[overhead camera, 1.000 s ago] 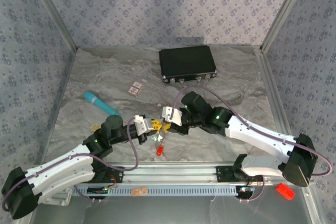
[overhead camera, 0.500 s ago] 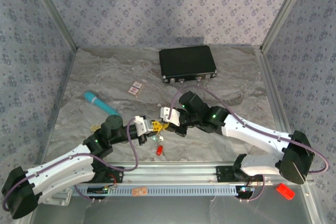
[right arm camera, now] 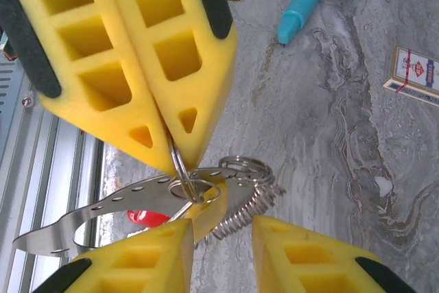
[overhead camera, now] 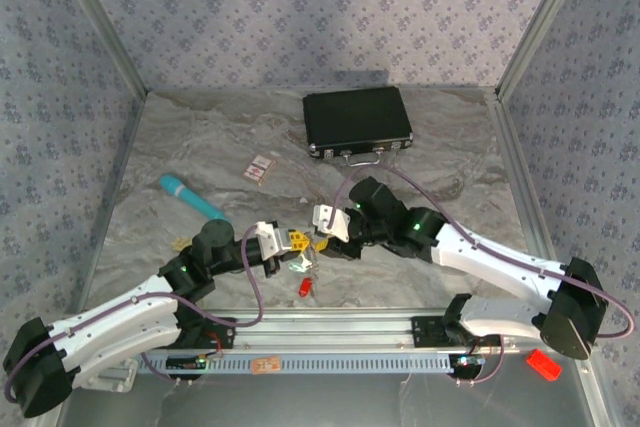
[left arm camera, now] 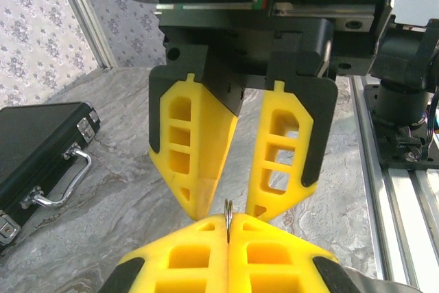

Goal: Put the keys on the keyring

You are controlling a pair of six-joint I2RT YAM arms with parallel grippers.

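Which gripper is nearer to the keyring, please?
Left. The left gripper is shut on the wire of the keyring, touching it; the right gripper is open just short of it, fingers pointing toward it.

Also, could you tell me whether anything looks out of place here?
A small red piece lies off the table, on the metal ledge near the right arm's base; nothing else looks askew or damaged.

Silvery keyring [right arm camera: 177, 166] (red tag [right arm camera: 144, 216]), teal stick [right arm camera: 305, 5]
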